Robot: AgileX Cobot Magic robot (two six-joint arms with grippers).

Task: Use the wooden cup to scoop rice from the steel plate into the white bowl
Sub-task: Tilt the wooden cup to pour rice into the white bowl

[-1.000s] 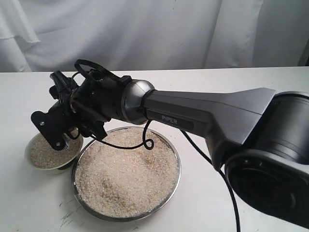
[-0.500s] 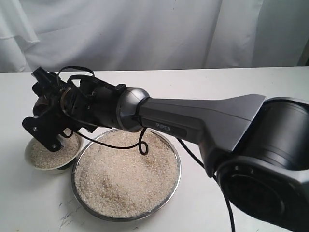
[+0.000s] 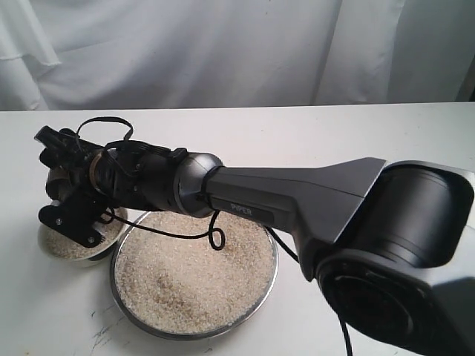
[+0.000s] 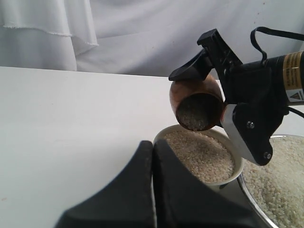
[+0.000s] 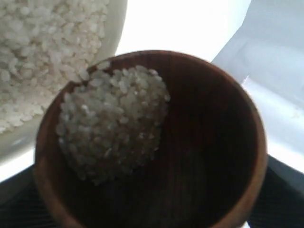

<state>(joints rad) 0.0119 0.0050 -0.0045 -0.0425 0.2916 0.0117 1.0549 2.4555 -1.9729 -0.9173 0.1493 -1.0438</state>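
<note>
My right gripper (image 4: 214, 100) is shut on the wooden cup (image 4: 194, 100), reddish-brown and tipped mouth-down just above the white bowl (image 4: 165, 135). Rice (image 5: 110, 127) lies against the cup's lower lip, over the bowl's rice (image 5: 42, 52). In the exterior view the right arm reaches across to the far left, its gripper (image 3: 65, 189) over the bowl (image 3: 83, 257). The steel plate (image 3: 275, 261), to the right of the bowl, holds a wide bed of rice (image 3: 193, 276). My left gripper (image 4: 153, 145) is held well above the table, fingers pressed together, holding nothing.
A white cloth (image 3: 223, 52) hangs behind the white table (image 3: 356, 133). The right arm's grey link (image 3: 297, 189) and a black cable (image 3: 215, 239) pass over the plate. The arm's large base (image 3: 401, 267) fills the front right.
The right gripper has carried the cup leftward, from above the plate's left edge to over the bowl, rotating at the wrist. The plate and bowl stay put.
</note>
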